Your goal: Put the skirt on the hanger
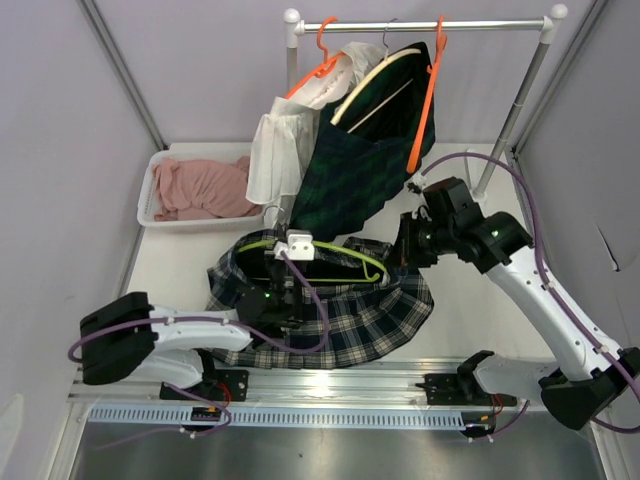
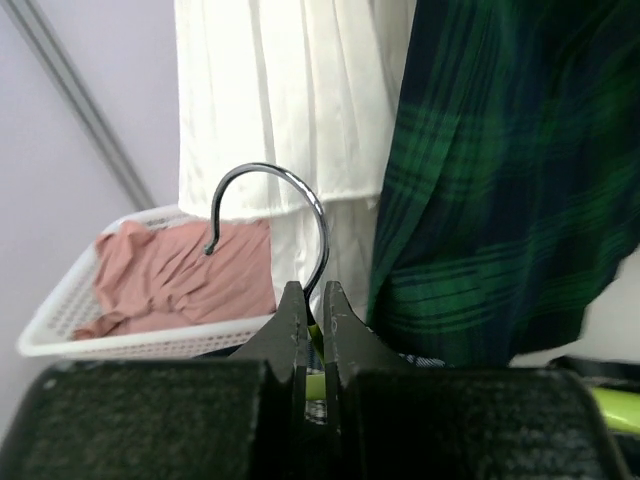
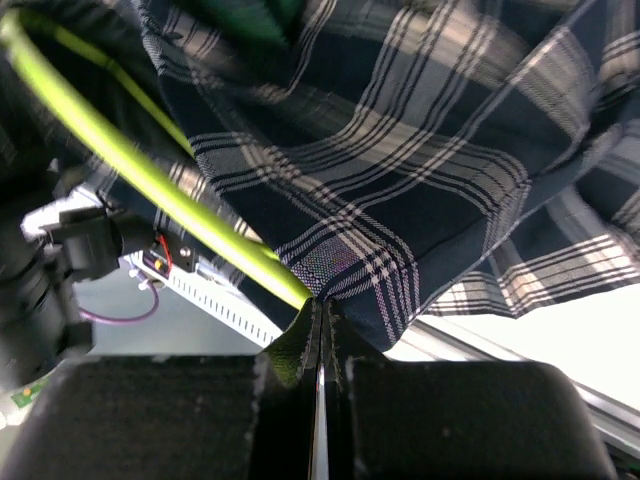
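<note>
**Item: skirt-to-hanger, mid-fitting**

- Rack: at 12 o'clock on the table, carrying other clothes. Basket at 10 o'clock.
- Skirt: navy/white plaid, at table centre, partly lifted. Waist edge is up by the hanger, hem fans out toward 6 o'clock. Wide axis runs approx. 9–3.
- Hanger: lime green, lying across the skirt's waist. Long axis approx. 9–3, with the right end dipping toward 4. Hook stands above the L fingers and points toward 12, i.e. the rack.
- L gripper: clenched on the hanger's neck just under the hook.
- R gripper: pinched tight on the skirt's waist edge, right where the hanger's 3 o'clock end meets the cloth.

**Step (est.):** getting the waist onto the hanger's right end; not seated yet.

**Next (est.):** R pulls the waist edge over the hanger's tip while L holds the neck steady. Then the 9 o'clock side needs the same.
</note>
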`<state>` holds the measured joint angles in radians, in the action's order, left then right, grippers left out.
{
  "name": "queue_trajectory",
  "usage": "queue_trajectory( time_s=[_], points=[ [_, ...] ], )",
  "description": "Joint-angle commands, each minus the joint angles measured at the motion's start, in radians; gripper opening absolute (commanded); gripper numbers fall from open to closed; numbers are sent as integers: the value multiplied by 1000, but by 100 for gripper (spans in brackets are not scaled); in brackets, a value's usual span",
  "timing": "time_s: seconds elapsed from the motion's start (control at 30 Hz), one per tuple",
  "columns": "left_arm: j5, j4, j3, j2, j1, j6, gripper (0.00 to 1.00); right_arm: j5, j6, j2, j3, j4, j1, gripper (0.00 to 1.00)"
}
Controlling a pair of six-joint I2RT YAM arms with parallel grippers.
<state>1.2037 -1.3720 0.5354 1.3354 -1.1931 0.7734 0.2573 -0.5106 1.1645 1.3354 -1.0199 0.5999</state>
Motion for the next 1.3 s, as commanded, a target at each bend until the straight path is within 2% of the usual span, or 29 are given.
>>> queue_trajectory(
  time_s=[0.0, 0.03, 0.07, 0.13, 0.23, 0.27, 0.4, 0.6, 0.7, 0.97, 1.07, 1.27],
  points=[
    [-199, -69, -14, -94, -65, -12, 0, 62, 34, 26, 140, 115, -35, 0],
    [-272, 184, -3, -134, -65, -154, 0, 65, 37, 37, 166, 112, -40, 0],
    [-320, 300, 3, -210, -56, -225, 0, 63, 43, 44, 177, 109, -43, 0],
    [-407, 501, 30, -258, -46, -337, 0, 68, 50, 58, 195, 100, -58, 0],
    [-473, 630, 72, -289, -43, -393, 0, 83, 57, 69, 206, 99, -78, 0],
    [-559, 753, 98, -294, -36, -414, 0, 86, 58, 76, 211, 99, -86, 0],
    [-725, 948, 150, -297, -22, -494, 0, 97, 61, 95, 222, 92, -101, 0],
    [-872, 1120, 202, -311, 0, -543, 0, 54, 81, 98, 228, 52, -130, 0],
    [-909, 1149, 209, -324, 16, -557, 0, 50, 84, 80, 245, 29, -156, 0],
    [-1098, 1183, 247, -326, 55, -582, 0, -65, 101, 136, 490, -152, -154, 0],
    [-1168, 1192, 265, -311, 55, -595, 0, -144, 86, 158, 559, -192, -106, 0],
    [-1274, 1182, 294, -278, 55, -631, 0, -345, 40, 190, 574, -220, 37, 0]
  ],
)
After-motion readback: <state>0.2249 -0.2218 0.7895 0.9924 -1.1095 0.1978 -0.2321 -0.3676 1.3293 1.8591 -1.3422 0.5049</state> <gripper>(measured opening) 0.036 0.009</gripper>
